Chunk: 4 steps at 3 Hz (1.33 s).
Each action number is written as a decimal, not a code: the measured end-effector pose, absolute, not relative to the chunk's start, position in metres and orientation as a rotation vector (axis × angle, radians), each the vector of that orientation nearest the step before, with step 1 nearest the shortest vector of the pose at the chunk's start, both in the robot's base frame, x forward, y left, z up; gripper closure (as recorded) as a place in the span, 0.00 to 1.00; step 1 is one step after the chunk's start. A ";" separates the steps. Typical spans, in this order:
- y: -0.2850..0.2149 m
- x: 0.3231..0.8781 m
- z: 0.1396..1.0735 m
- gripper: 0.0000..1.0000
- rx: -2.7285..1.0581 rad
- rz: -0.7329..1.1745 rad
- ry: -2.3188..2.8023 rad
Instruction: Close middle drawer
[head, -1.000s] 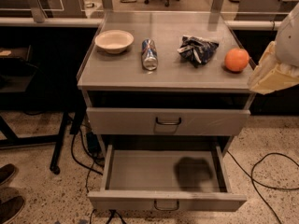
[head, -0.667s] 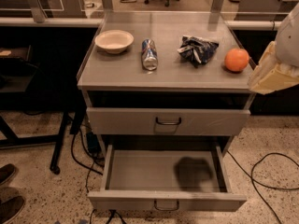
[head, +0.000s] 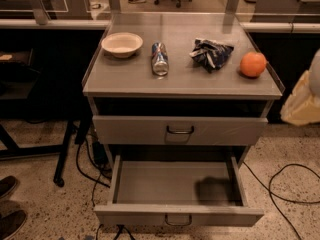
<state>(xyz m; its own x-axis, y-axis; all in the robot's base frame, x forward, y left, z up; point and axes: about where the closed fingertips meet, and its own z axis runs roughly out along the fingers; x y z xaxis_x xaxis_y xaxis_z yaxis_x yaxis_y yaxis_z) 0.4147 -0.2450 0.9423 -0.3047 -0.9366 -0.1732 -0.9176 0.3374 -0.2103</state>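
The middle drawer (head: 177,215) is pulled far out at the bottom of the grey cabinet. It has a low front panel with a small dark loop handle (head: 178,220), and its tray is empty. Above it, the taller-fronted top drawer (head: 135,130) stands slightly out. The third drawer is hidden under the open one. My gripper (head: 303,103) shows only as a cream and white shape at the right edge. It is beside the cabinet's right side at top-drawer height, apart from the middle drawer.
On the cabinet top (head: 200,79) lie a white bowl (head: 122,44), a can on its side (head: 159,58), a crumpled chip bag (head: 211,53) and an orange (head: 253,64). Cables (head: 280,189) run over the floor on both sides. Shoes (head: 11,211) show at lower left.
My arm at the right edge has dropped lower and a little to the right. The drawers and the things on top have not moved.
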 end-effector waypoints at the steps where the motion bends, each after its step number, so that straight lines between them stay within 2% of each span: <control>1: -0.263 0.387 0.876 1.00 -1.701 -0.043 2.466; 2: -0.273 0.362 0.814 1.00 -1.746 0.078 2.563; 3: -0.273 0.362 0.813 1.00 -1.746 0.079 2.564; 4: -0.268 0.351 0.785 1.00 -1.765 0.156 2.589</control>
<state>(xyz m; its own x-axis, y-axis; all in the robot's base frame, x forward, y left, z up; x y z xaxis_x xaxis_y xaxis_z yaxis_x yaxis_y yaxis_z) 0.3508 -0.2677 0.7849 -0.3668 -0.9284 -0.0600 -0.9288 0.3619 0.0795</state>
